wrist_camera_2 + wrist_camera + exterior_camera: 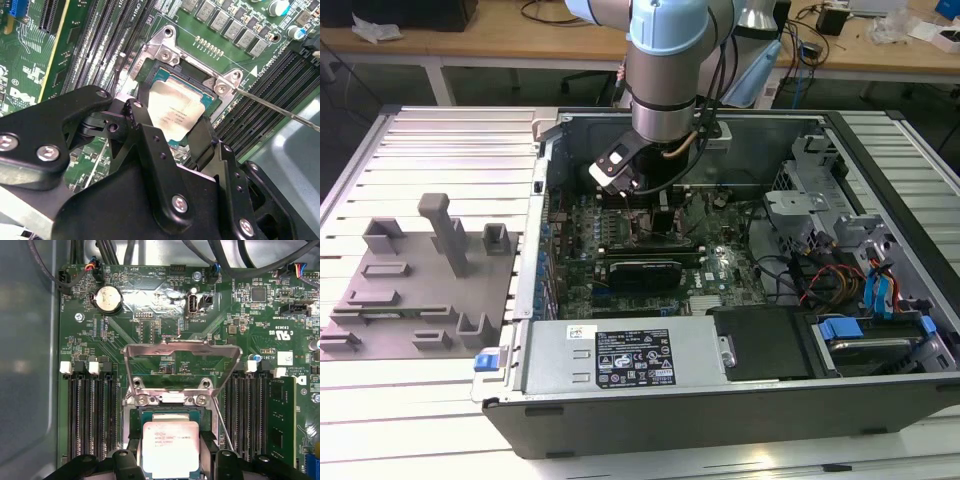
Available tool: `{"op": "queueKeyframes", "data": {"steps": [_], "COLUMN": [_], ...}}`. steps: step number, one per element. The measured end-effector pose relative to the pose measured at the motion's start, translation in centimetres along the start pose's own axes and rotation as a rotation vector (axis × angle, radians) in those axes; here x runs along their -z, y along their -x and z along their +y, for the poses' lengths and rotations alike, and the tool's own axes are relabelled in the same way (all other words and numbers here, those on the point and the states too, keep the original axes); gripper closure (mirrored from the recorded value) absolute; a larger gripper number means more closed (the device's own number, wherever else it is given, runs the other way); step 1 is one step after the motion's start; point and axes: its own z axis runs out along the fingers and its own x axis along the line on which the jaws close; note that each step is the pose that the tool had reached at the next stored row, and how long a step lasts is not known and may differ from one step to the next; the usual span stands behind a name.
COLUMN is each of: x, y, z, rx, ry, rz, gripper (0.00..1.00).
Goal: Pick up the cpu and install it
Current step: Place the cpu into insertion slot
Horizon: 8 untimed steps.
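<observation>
Plainly square, pale silver-topped cpu [170, 447]

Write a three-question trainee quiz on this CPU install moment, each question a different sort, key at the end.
1. True or false: the metal load plate is closed down over the cpu.
2. Where is the cpu? A) on a desk behind the case; B) at the motherboard socket, under the gripper; C) on top of the hard drive.
3. Fill in: in the exterior view, the grey tray stands outside the computer case, on that view's ____.

Key: 1 false, the plate is swung open; 2 B; 3 left.
</observation>
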Motion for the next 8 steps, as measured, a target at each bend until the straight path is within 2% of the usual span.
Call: {"op": "queueKeyframes", "data": {"steps": [8], "x": [0.00], "y": [0.05], "z": [0.00], "rx": [0.000], "ry": [0.0000], "rz": [0.0000], "gripper": [0.45]}}
